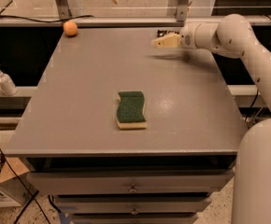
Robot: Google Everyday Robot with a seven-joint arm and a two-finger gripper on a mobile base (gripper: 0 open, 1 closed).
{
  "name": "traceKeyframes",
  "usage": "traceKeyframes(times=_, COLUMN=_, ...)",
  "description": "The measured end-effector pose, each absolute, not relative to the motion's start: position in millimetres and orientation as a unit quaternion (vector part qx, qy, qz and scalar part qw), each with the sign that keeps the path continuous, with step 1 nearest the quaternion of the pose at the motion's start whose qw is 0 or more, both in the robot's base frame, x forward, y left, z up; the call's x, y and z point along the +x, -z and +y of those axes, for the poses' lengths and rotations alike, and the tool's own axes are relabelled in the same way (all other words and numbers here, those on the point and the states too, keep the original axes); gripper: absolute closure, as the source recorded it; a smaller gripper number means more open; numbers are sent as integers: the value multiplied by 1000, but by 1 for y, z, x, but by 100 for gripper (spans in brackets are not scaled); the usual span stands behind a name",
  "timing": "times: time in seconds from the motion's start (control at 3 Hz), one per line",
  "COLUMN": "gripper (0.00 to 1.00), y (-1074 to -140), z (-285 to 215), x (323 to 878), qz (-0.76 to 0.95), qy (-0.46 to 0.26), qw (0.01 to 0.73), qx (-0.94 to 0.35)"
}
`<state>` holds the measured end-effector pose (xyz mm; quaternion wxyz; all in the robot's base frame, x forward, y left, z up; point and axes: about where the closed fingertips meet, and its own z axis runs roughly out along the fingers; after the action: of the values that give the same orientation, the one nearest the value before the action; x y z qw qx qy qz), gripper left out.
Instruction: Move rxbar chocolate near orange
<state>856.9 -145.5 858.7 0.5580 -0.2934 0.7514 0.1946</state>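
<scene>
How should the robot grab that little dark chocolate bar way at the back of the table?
Probably from the side, with the gripper nearly level, pinching across the middle of the rxbar chocolate. It lies flat and low on the table by the far edge, so a sideways grab must come in low. The gripper hovers just in front, hiding part of it.

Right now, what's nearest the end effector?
The dark-wrapped snack bar, just behind the end effector at the far edge; round orange fruit and green sponge sit farther.
</scene>
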Motion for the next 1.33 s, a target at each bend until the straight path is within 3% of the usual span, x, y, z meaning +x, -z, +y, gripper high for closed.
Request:
traceKeyframes(times=1.0, gripper=0, y=-841, z=-156, x=897, qz=768, qy=-186, qw=560, qx=-250)
traceKeyframes(times=1.33, gripper=18, y=-832, z=-158, x=901, qz=777, qy=-182, qw=548, qx=-250)
